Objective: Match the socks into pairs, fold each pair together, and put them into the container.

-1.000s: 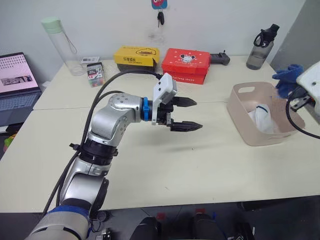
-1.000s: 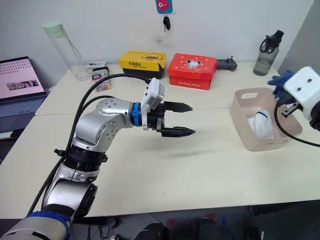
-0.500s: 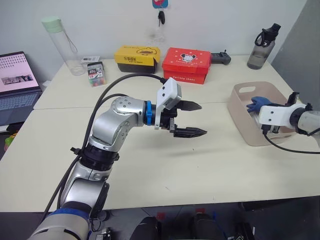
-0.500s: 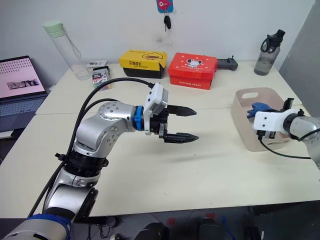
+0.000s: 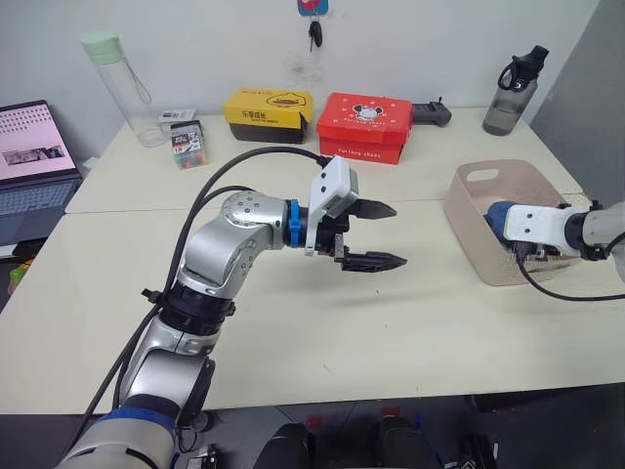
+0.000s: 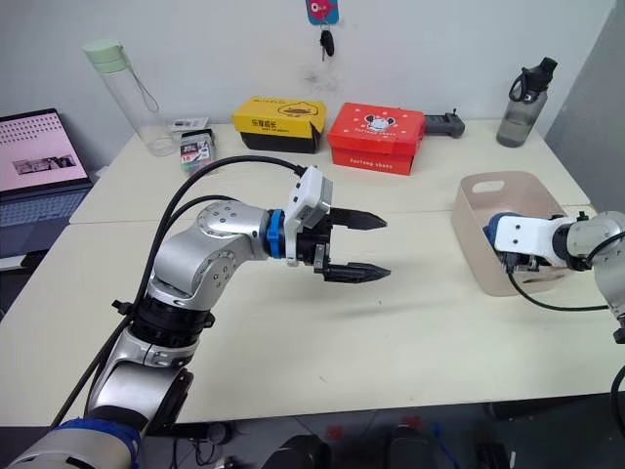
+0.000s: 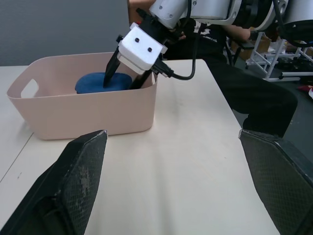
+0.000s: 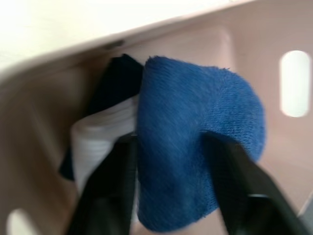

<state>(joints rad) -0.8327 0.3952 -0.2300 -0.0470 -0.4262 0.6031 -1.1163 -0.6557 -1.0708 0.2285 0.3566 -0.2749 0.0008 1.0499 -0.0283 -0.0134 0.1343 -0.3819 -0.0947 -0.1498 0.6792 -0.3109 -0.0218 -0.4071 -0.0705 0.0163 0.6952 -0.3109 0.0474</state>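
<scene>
Releasing blue pair (image 8: pixel 195 142) | right gripper (image 7: pixel 122 78) | inside container (image 7: pixel 88 117)

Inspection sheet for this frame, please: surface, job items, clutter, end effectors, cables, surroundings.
Surface: pale table, bare in front.
Job's things: medium blue socks inside the container, over white and navy socks.
Clutter: yellow box, red box, two bottles, controller.
End effectors: left end effector open above the table; right end effector opening to release the blue socks.
Cables: black cable along left arm.
Surroundings: laptop, wall.
</scene>
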